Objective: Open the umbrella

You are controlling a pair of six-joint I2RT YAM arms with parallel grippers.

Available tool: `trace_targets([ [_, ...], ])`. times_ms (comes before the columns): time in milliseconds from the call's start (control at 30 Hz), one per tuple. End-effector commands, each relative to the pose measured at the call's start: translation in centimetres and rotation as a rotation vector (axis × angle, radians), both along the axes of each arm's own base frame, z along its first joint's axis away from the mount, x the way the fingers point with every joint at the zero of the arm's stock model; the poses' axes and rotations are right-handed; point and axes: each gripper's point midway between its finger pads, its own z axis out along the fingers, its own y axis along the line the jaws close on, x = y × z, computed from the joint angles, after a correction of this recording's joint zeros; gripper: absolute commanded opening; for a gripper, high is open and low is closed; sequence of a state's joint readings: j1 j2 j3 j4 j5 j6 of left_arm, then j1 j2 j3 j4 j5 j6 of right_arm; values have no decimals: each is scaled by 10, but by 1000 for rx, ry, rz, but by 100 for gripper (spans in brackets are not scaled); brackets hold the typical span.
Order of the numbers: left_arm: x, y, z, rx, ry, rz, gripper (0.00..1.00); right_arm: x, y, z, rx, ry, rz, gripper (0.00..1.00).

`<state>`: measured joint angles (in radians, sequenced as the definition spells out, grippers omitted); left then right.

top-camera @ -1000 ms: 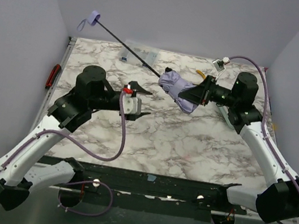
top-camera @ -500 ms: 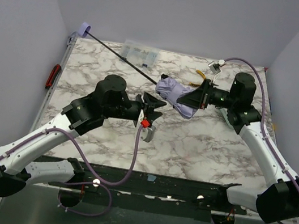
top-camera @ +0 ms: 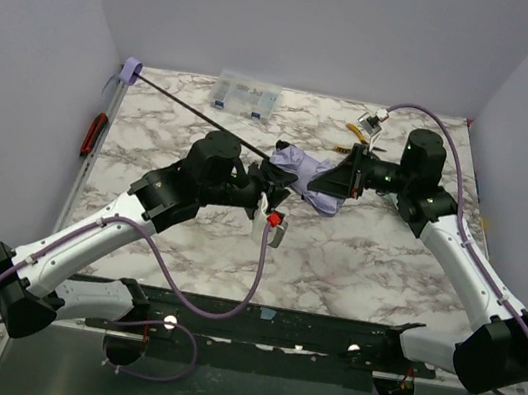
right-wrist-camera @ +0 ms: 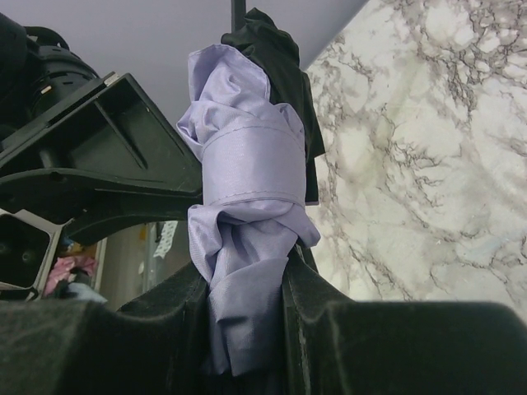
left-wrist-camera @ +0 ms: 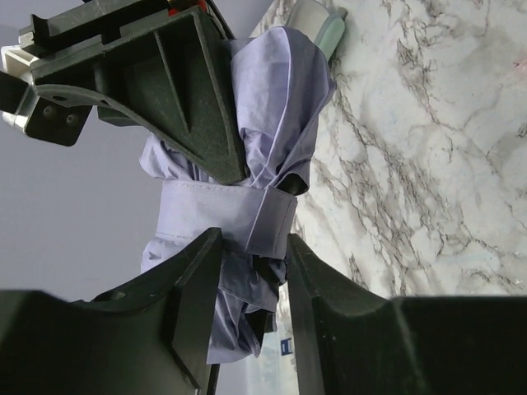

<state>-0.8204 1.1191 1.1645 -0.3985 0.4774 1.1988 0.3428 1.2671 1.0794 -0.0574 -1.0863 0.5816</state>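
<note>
The umbrella is folded, its lavender canopy bundled and wrapped by the closure strap. Its thin black shaft runs up-left to the small lavender handle at the far left corner. My right gripper is shut on the canopy's right end, with fabric pinched between its fingers. My left gripper is on the canopy's shaft end, its fingers still part open at the fabric just below the strap. The canopy is held above the table.
A clear compartment box stands at the back edge. Yellow-handled pliers lie behind the right gripper. A red-handled tool lies along the left table edge. Walls close in on the left, back and right.
My left arm moved a little right to the canopy and closed partway on it. The umbrella's handle end dropped lower and moved left. The right gripper kept its hold.
</note>
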Motion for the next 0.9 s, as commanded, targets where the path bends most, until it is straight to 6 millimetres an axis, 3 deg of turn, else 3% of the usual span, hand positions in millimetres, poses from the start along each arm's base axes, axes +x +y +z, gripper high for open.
trace_targets([
  [0,2,0,-19,54,-11,-5,34,-15,3,18,42,-35,78,1],
  [233,-7,4,-48,102,-55,-37,29,-13,7,30,84,-4,104,1],
  [667,-18,8,-62,140,-84,-76,24,-13,8,27,90,33,121,1],
  [733,-20,9,-64,155,-94,-95,27,-12,8,26,88,37,120,1],
  [833,-19,7,-63,158,-89,-94,44,-14,8,24,84,33,126,1],
  [867,-18,6,-63,162,-84,-90,45,-14,8,23,83,33,126,1],
])
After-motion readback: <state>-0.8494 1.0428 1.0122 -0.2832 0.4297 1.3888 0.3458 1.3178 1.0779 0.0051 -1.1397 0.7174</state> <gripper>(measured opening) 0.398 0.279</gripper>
